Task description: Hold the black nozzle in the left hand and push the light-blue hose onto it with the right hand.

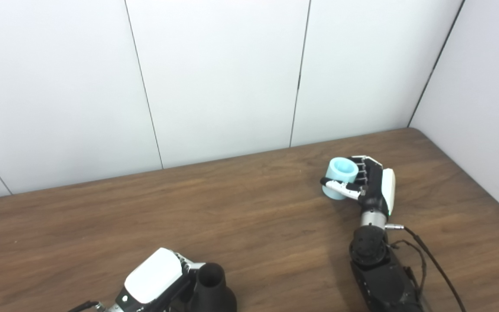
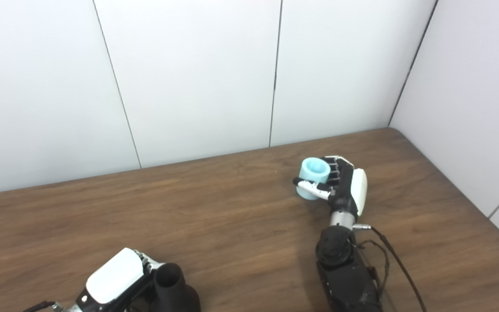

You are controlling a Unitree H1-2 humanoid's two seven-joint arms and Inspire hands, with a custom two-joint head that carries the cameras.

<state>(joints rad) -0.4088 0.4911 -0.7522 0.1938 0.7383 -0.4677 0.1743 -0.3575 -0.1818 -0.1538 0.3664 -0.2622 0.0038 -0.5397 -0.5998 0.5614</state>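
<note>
The black nozzle [image 1: 211, 291] stands upright at the near edge of the table, its open neck pointing up. My left hand [image 1: 156, 281] is wrapped around its left side, fingers hidden behind it. Far to the right, the short light-blue hose [image 1: 340, 175] stands on the table with its opening up. My right hand [image 1: 373, 184] is closed around it, thumb across the front and fingers curled at its far side. The same hose [image 2: 313, 173] and right hand [image 2: 348, 187] show in the right eye view, well apart from the nozzle [image 2: 172, 288].
The brown wooden table [image 1: 241, 216] meets white wall panels at the back and a wall on the right. A black cable [image 1: 431, 260] trails from my right wrist over the table.
</note>
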